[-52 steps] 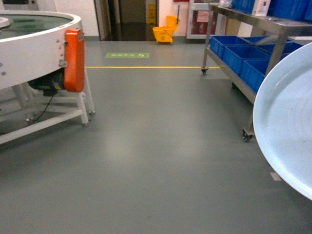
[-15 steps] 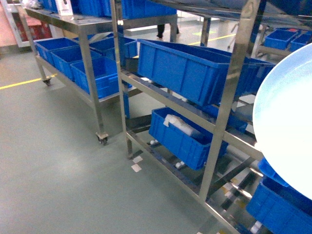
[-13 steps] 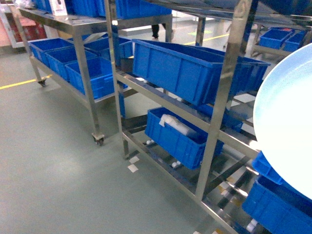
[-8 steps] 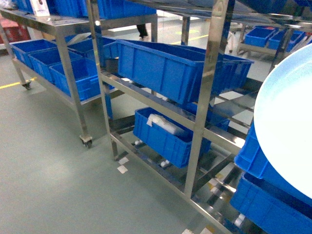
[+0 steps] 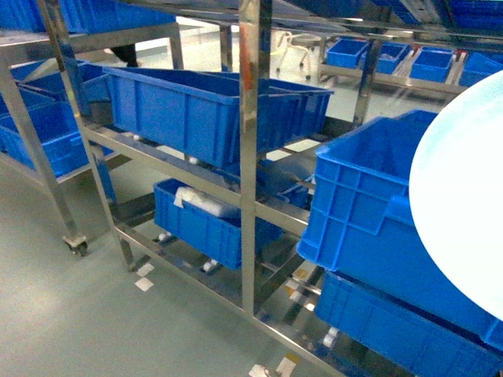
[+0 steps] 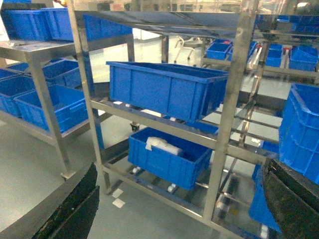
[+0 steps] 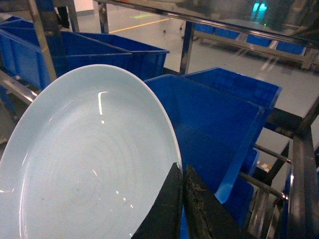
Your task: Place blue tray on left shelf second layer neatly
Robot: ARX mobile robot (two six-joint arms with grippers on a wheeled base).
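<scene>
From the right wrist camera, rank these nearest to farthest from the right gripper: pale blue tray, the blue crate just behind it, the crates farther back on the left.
1. blue tray: pinched at its rim in the right gripper.
2. blue crate: right behind the tray, centre-right.
3. back crates: upper left, farthest.

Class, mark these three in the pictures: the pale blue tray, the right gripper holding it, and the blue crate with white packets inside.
blue tray (image 7: 84,164), right wrist view, middle of its glossy inner face.
right gripper (image 7: 182,191), right wrist view, fingertips clamped on the tray's rim.
crate with white packets (image 6: 167,162), left wrist view, its front wall.
</scene>
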